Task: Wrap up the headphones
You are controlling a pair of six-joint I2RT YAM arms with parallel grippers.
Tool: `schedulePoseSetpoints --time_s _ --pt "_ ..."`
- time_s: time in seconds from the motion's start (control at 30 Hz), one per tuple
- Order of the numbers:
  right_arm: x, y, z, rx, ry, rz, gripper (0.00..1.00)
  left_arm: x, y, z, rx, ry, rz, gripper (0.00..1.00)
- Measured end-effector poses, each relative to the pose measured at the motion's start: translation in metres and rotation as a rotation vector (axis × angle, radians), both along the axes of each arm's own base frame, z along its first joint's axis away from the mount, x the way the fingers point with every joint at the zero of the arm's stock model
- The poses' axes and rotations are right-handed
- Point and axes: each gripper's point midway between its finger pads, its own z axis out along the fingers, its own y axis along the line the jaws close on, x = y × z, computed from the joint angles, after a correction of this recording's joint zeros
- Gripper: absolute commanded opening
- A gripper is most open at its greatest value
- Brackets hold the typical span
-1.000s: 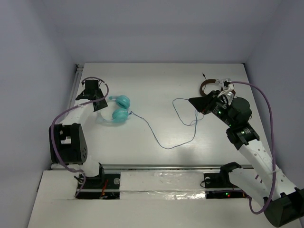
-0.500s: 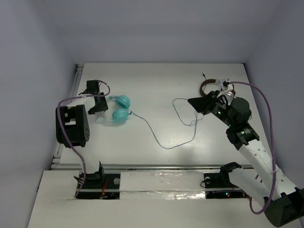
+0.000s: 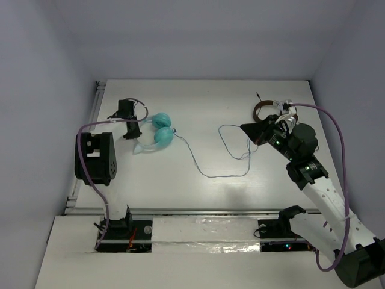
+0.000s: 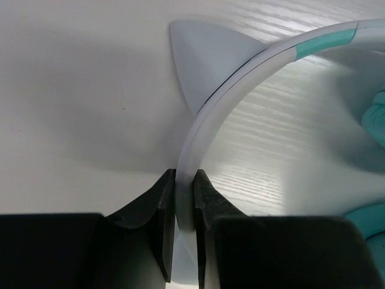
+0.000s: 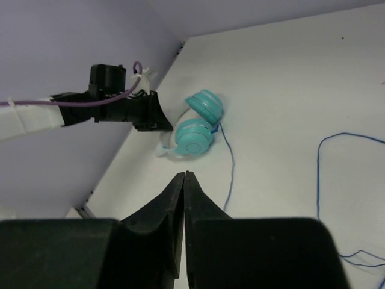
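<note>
I see the teal over-ear headphones (image 3: 157, 131), made of smooth glossy plastic with two round cups, lying at about ten o'clock on the matte white table (image 3: 204, 102). The table shows a faint wood grain in the left wrist view.

The left gripper (image 4: 183, 174) is clamped on the headphones' pale headband (image 4: 240, 66), its two black fingers pinching the thin curved strip edge-on. The band is whitish and slightly translucent, with a short teal section toward the cup. A flat, pale grey pointed fin (image 4: 198, 54), shaped like a cat's ear, stands off its outer curve. From above, the cups sit at three o'clock of that gripper (image 3: 133, 124), touching each other.

A thin dark blue cable (image 3: 201, 171) leaves the cups and trails loosely toward five o'clock. It then runs across the table and loops up near the right gripper (image 3: 243, 127).

That gripper's black fingers are pressed together in its own view (image 5: 183, 174), and I see nothing between them. It hangs above the table and looks across at the headphones (image 5: 195, 123).

Brown-banded headphones (image 3: 264, 108) with silvery cups lie at two o'clock on the table, just behind the right arm's wrist.
</note>
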Motion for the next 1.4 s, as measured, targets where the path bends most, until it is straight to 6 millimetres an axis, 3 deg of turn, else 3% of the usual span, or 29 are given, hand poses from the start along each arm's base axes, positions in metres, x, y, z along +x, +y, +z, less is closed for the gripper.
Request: schedulePoseSetpoints --time_s 0.03,0.13,0.2,0.27,0.3,0.33,0.4,0.43,0.53,0.67,0.83,1.07,1.27,1.4 --pt "0.0 0.0 0.0 -0.004 -0.001 -0.002 0.0 0.001 -0.006 0.002 -0.008 -0.005 -0.012 0.0" --pt "0.003 0.0 -0.005 -0.009 0.011 -0.003 0.0 -0.003 -0.024 0.015 -0.032 -0.021 -0.052 0.0" --pt "0.005 0.004 -0.011 -0.016 0.03 0.015 0.0 -0.009 -0.04 0.04 -0.053 -0.064 -0.091 0.0" --pt "0.006 0.011 -0.019 -0.023 0.049 0.057 0.03 -0.018 -0.06 0.077 -0.088 -0.131 -0.148 0.0" --pt "0.005 0.016 -0.023 -0.025 0.062 0.087 0.1 -0.022 -0.072 0.1 -0.119 -0.182 -0.181 0.0" --pt "0.005 0.021 -0.027 -0.027 0.071 0.117 0.32 -0.025 -0.081 0.122 -0.152 -0.227 -0.209 0.0" --pt "0.003 0.031 -0.037 -0.036 0.095 0.173 0.62 -0.029 -0.095 0.173 -0.209 -0.333 -0.255 0.0" --pt "0.001 0.037 -0.042 -0.042 0.106 0.203 0.87 -0.028 -0.098 0.198 -0.227 -0.388 -0.27 0.0" --pt "-0.002 0.05 -0.052 -0.054 0.124 0.276 1.0 -0.027 -0.105 0.255 -0.279 -0.511 -0.299 0.0" --pt "-0.008 0.061 -0.05 -0.053 0.096 0.332 1.0 -0.03 -0.119 0.295 -0.362 -0.578 -0.348 0.0" --pt "-0.01 0.076 -0.051 -0.089 0.03 0.364 0.99 -0.036 -0.134 0.308 -0.443 -0.561 -0.388 0.0" --pt "0.026 0.072 -0.094 -0.159 0.105 0.229 0.97 -0.037 -0.147 0.343 -0.522 -0.599 -0.429 0.0" --pt "0.038 0.07 -0.105 -0.166 0.094 0.181 0.9 -0.042 -0.15 0.372 -0.555 -0.646 -0.454 0.0" --pt "0.045 0.077 -0.126 -0.174 0.127 0.205 0.88 -0.043 -0.15 0.394 -0.569 -0.682 -0.465 0.0"
